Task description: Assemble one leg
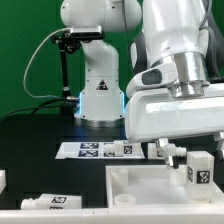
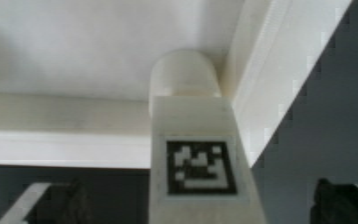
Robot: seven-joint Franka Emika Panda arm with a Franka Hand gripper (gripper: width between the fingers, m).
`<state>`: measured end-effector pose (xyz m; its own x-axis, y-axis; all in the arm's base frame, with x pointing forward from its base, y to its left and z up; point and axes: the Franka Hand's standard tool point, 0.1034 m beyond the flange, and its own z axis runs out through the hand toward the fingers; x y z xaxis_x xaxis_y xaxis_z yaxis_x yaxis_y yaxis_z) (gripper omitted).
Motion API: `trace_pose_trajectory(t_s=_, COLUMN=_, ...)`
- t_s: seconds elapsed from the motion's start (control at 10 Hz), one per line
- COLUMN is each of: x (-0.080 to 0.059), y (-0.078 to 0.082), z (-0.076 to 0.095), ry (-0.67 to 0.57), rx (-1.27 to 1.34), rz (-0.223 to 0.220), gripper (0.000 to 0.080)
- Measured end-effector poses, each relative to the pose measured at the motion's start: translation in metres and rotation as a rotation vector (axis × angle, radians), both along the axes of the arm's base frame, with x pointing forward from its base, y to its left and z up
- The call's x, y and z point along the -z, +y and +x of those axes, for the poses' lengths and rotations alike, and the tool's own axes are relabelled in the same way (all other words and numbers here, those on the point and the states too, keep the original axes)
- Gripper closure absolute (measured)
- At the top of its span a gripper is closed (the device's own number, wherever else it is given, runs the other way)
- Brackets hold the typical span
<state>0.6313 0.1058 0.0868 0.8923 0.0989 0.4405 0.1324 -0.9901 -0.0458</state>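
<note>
**One leg on the panel, fingers spread either side**

One leg (image 1: 198, 170) is the piece to watch. It is up on end on the big white panel (image 1: 140, 186), at the exterior view's right, its black-and-white tag facing out. The gripper (image 1: 170, 152) hangs right over it. From the wrist view, the leg (image 2: 197, 150) runs up the middle with its rounded end tucked into the corner where the panel's (image 2: 87, 60) raised edges meet. The dark fingers (image 2: 34, 205) sit wide apart on both sides, with clear gaps to the leg and no contact. Out on the black table (image 1: 40, 140), the marker board (image 1: 80, 150) lies flat with one spare leg on it and one just beside it. Another spare leg (image 1: 52, 201) lies at the exterior view's left.
</note>
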Motion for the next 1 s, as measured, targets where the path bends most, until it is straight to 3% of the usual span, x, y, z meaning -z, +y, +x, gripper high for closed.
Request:
trace_pose_trajectory(t_s=0.5, x=0.002, y=0.003, z=0.007, ry=0.442, rx=0.088, rz=0.026, gripper=0.0150)
trace_pose_trajectory(t_s=0.7, x=0.008, y=0.011, z=0.011, ry=0.427, rx=0.176, rz=0.069, gripper=0.0150)
trace_pose_trajectory(t_s=0.8, x=0.008, y=0.010, z=0.011, ry=0.430, rx=0.176, rz=0.068, gripper=0.0150)
trace_pose_trajectory(t_s=1.0, x=0.008, y=0.011, z=0.011, ry=0.431, rx=0.189, rz=0.072, gripper=0.0420)
